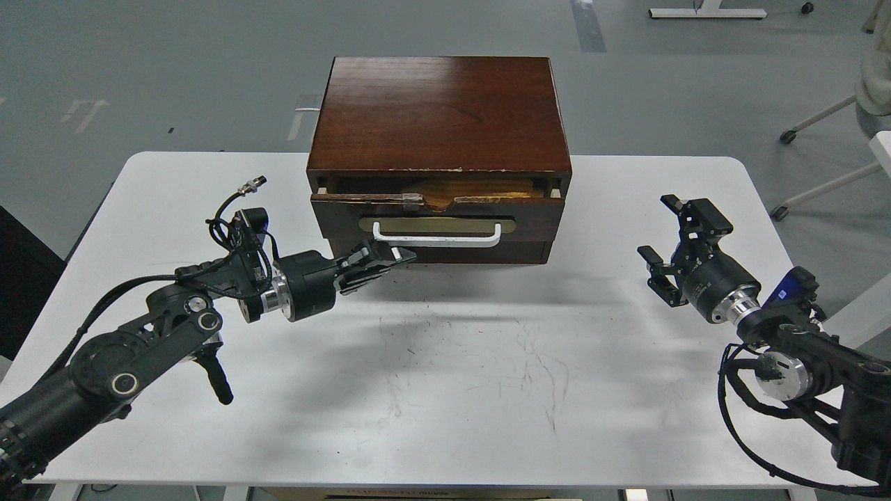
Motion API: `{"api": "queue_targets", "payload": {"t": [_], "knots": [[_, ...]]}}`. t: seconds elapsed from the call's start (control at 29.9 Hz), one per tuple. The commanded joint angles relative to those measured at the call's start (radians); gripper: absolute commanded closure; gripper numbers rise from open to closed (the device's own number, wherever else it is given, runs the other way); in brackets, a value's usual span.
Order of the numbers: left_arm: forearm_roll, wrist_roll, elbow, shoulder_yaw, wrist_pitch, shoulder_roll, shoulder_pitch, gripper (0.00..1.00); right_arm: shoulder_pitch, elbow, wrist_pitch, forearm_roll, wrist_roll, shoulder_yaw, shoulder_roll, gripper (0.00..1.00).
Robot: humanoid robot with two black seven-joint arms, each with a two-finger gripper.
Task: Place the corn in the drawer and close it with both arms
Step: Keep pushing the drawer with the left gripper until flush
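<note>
Head view: grey floor, white counter (445, 390), wooden box at the back centre. Drawer (437, 217) nearly shut, a slit left; corn not visible, can't confirm it's inside. Left gripper (379, 263) sits just under the white handle (437, 237) at its left end, fingers look nearly closed on nothing. Right gripper (668, 243) well off to the right, fingers spread, empty. Left arm is nearer for the push.

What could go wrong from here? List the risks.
1. The drawer is only a crack open and the left gripper sits low at the handle's left end; an off-center push may skew and jam it.
2. The box stands loose on the table; pushing could slide it back.
3. The corn is not visible, so it may not be inside. The right gripper hangs open, far away.
</note>
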Motion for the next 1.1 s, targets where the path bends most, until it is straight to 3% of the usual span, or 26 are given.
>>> {"api": "queue_targets", "payload": {"t": [0.0, 1.07], "knots": [[-0.034, 0.002, 0.006, 0.006, -0.003, 0.002, -0.013, 1.0, 0.0, 0.0, 0.0, 0.001, 0.0, 0.0, -0.002, 0.0], [-0.094, 0.0, 0.124, 0.014, -0.05, -0.011, -0.065, 1.0, -0.002, 0.0, 0.0, 0.001, 0.0, 0.0, -0.003, 0.0]]}}
